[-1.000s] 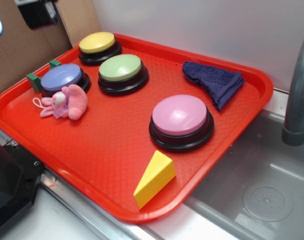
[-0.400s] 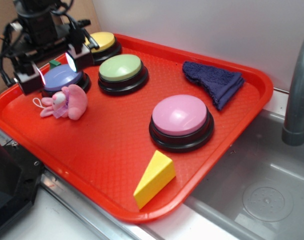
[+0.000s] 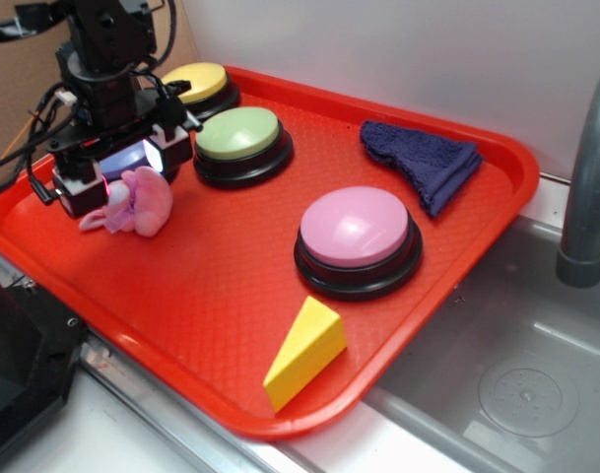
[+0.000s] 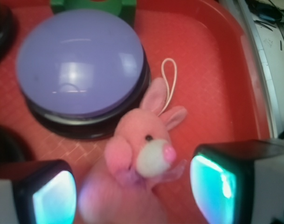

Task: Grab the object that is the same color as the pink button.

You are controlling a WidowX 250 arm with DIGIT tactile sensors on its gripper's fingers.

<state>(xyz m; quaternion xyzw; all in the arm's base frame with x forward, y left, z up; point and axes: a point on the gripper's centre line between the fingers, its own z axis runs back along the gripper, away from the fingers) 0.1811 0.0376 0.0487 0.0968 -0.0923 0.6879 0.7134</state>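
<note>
Exterior view: a red tray (image 3: 221, 296) holds four dome buttons, a yellow wedge (image 3: 305, 351) and a folded navy cloth (image 3: 423, 160). The pink button (image 3: 357, 229) sits right of centre. The pink plush bunny (image 3: 132, 205) lies near the tray's left edge, touching the lilac-blue button (image 3: 122, 158). The black gripper (image 3: 117, 169) hangs right over the bunny, jaws spread apart, one finger on each side of it, holding nothing.

Wrist view: the bunny (image 4: 142, 154) lies between the two glowing finger pads (image 4: 211, 184), pale face up, ears and thin loop string (image 4: 169, 84) pointing toward the tray rim. The lilac-blue button (image 4: 81, 63) touches its flank.

The toy looks light, soft and squashy, unlikely to break or slip. The plump body seems the best place to pinch; the ears and string look too floppy to hold securely.
</note>
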